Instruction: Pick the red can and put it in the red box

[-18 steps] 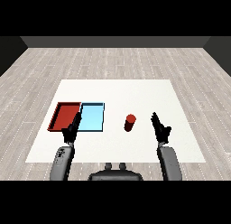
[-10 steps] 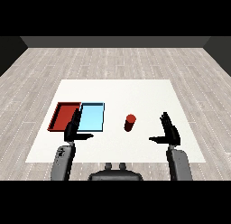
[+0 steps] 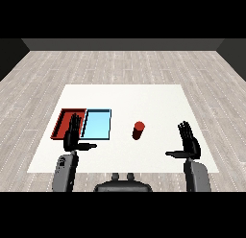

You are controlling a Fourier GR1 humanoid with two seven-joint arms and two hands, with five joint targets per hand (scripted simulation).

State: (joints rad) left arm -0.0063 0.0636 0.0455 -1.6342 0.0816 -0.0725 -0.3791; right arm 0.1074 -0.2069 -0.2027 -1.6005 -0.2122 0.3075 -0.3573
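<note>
A small red can (image 3: 138, 130) stands upright near the middle of the white table (image 3: 125, 102). The red tray (image 3: 66, 118) lies at the left, with the light blue tray (image 3: 97, 124) touching its right side. My right hand (image 3: 190, 143) is open, fingers straight up and thumb pointing left, well to the right of the can and a little nearer to me. My left hand (image 3: 72, 135) is open too, held over the near edge of the two trays and hiding part of the red one.
The table's near edge runs just behind both wrists. Grey wood floor surrounds the table on all sides.
My right hand has drifted right and toward me, away from the can, and turned more upright. The left hand has shifted a little left and turned; the can has not moved.
</note>
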